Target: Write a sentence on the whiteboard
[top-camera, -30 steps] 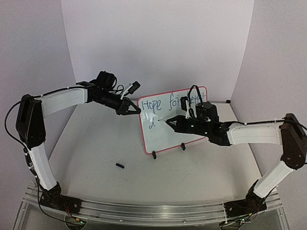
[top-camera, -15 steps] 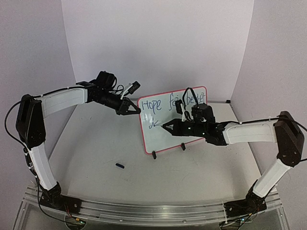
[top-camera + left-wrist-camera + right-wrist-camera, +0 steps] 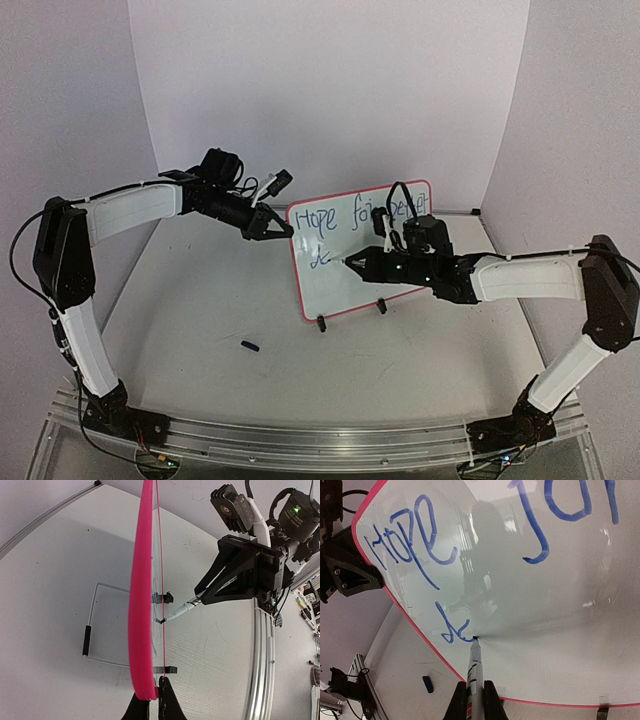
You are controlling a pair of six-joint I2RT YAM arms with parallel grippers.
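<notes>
I see the left fingers (image 3: pixel 137 711) pinched shut on the pink frame of the whiteboard (image 3: pixel 335 290), which stands on its clip feet on the surface (image 3: pixel 200 300). The right fingers (image 3: pixel 490 701) are clamped around a marker (image 3: pixel 474 672). Its tip, just ahead of them, touches the board at the end of the second-line stroke of the sentence (image 3: pixel 452 627). I read "Hope for" above.

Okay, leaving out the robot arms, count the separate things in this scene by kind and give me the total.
Pink-framed white rectangular whiteboard: 1
Thin grey-barrelled marker pen: 1
Small dark blue cap-like piece on the table: 1
Total: 3
</notes>
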